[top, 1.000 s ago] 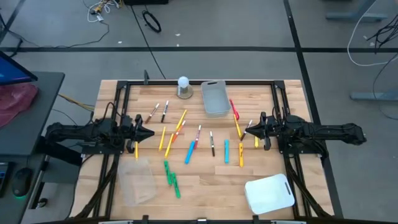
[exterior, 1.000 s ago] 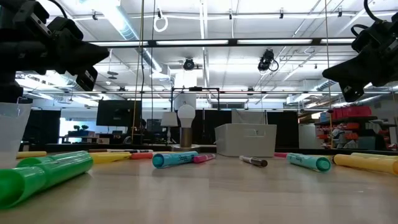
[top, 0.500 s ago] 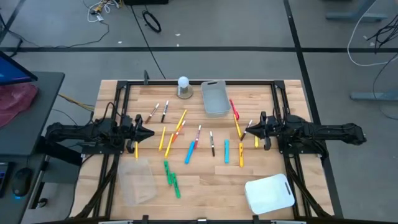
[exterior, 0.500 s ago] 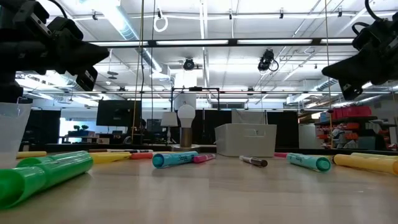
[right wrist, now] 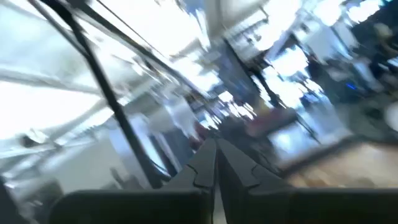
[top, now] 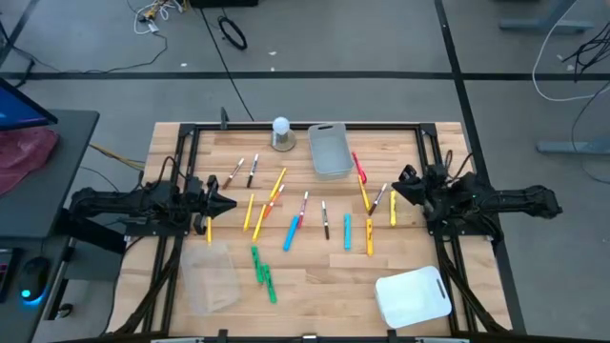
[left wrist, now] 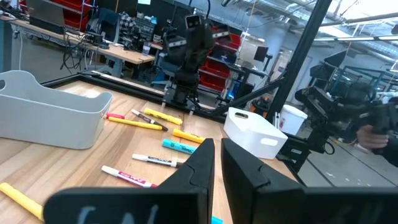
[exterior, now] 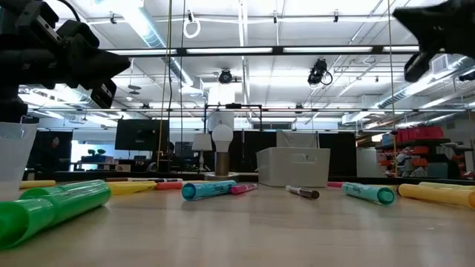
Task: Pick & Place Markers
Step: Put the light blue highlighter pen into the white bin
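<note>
The right gripper (top: 399, 184) hung high over the table's right side with its jaws pressed shut on nothing. The markers (top: 303, 215) lay loose on the wood, the closest ones just below and in front of those jaws. A good grab would need the jaws opened first, then lowered around one marker's middle. The left gripper (top: 227, 203) waited with jaws nearly closed, empty. Compared with a second before, the right gripper had pulled back and tipped upward.
</note>
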